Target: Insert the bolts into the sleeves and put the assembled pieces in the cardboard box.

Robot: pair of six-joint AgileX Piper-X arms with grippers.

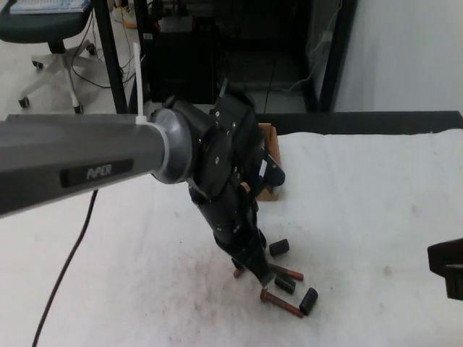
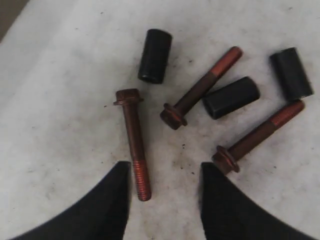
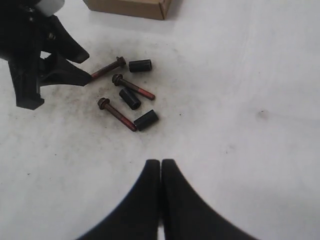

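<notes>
Three copper-coloured bolts and three black sleeves lie loose on the white cloth. My left gripper (image 2: 165, 200) is open just above the cloth, with the threaded end of one bolt (image 2: 134, 140) between its fingers, close to one finger (image 2: 112, 200). The two other bolts (image 2: 200, 90) (image 2: 260, 135) lie beside it among the sleeves (image 2: 155, 55) (image 2: 231, 97) (image 2: 291, 73). In the high view the left gripper (image 1: 253, 269) stands over the same cluster (image 1: 286, 275). My right gripper (image 3: 160, 175) is shut and empty, some way from the parts (image 3: 130, 98). The cardboard box (image 1: 269, 163) sits behind the left arm.
The left arm's grey link (image 1: 79, 163) crosses the left of the high view, and the arm's black wrist hides part of the box. The cardboard box's corner (image 3: 132, 7) also appears in the right wrist view, beyond the parts. A black bench edge (image 1: 376, 119) runs along the back. White cloth (image 1: 376, 202) spreads to the right.
</notes>
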